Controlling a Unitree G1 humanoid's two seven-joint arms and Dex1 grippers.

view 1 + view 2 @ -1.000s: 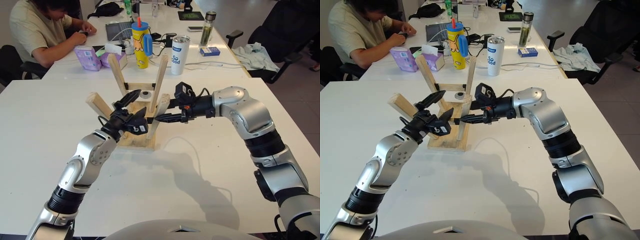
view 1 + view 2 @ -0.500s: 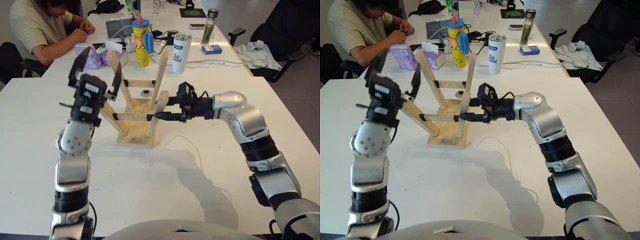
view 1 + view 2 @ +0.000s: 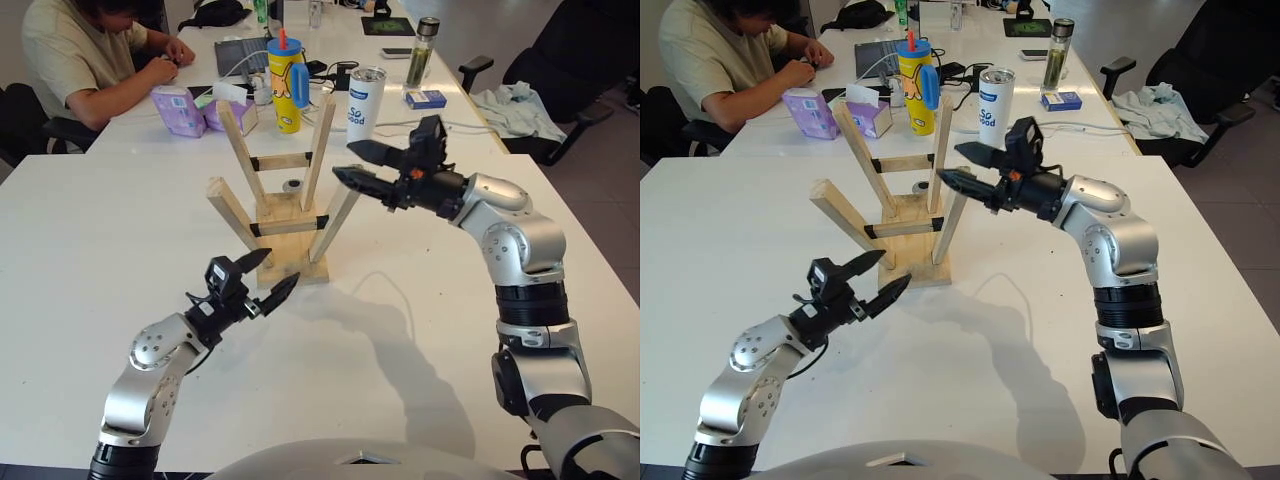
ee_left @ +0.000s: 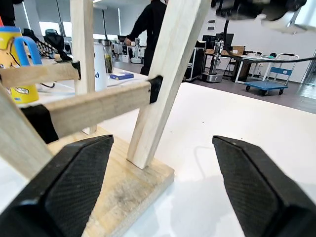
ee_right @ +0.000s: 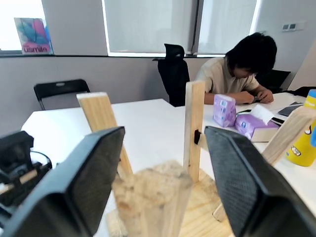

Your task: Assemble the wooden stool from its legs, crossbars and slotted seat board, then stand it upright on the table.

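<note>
Stool (image 3: pixel 285 225) sits upside down on table (image 3: pixel 100 220), left claw (image 3: pixel 282 265) and right claw (image 3: pixel 343 158) both spread apart

Silver arms (image 3: pixel 512 228), blk joints, blk textured-pad grippers (image 3: pixel 283 265) (image 3: pixel 342 158)

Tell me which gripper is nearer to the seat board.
Left. The left gripper sits low at the seat board's near edge; the right gripper is raised by the upturned legs' top ends.
</note>
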